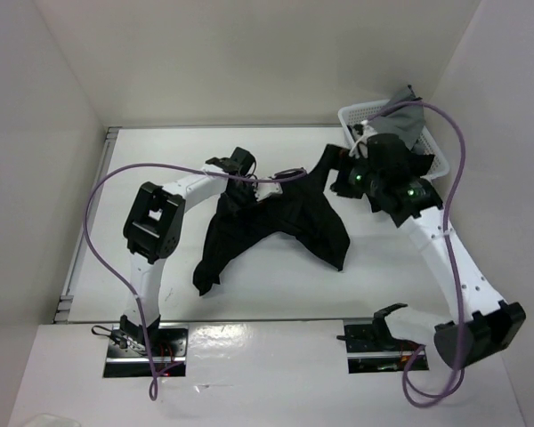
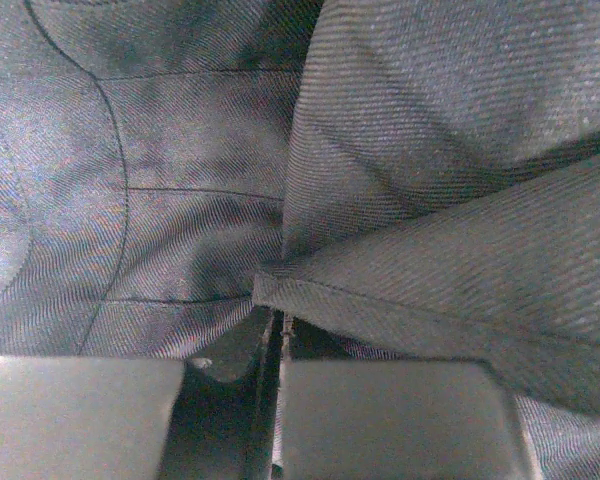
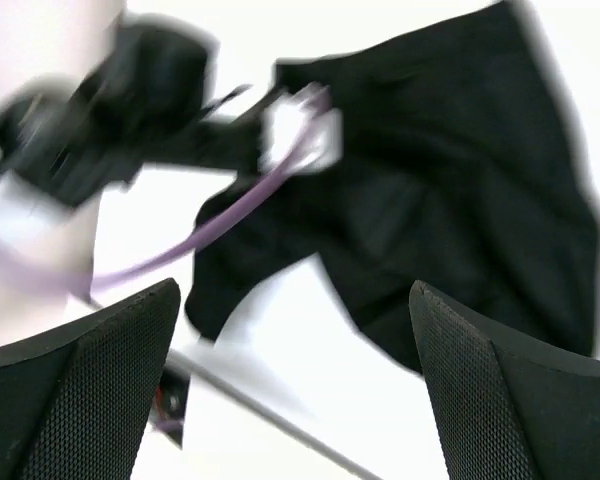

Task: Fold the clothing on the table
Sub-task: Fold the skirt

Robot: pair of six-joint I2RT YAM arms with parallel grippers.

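The clothing (image 1: 285,218), a black pair of trousers, lies rumpled across the middle of the white table (image 1: 276,289). One leg of it trails toward the front left. My left gripper (image 1: 285,176) sits at the trousers' top edge, shut on the fabric. In the left wrist view, dark twill cloth (image 2: 180,200) fills the frame, and a hem fold runs into the shut left gripper (image 2: 280,335). My right gripper (image 1: 343,178) hovers over the trousers' upper right corner. In the right wrist view the right gripper (image 3: 292,295) is open and holds nothing, with the trousers (image 3: 460,200) beyond it.
A white basket (image 1: 354,116) stands in the back right corner with a grey cloth (image 1: 409,114) and another black garment (image 1: 427,165) draped on it. White panels wall the table. Purple cables (image 1: 98,191) loop off both arms.
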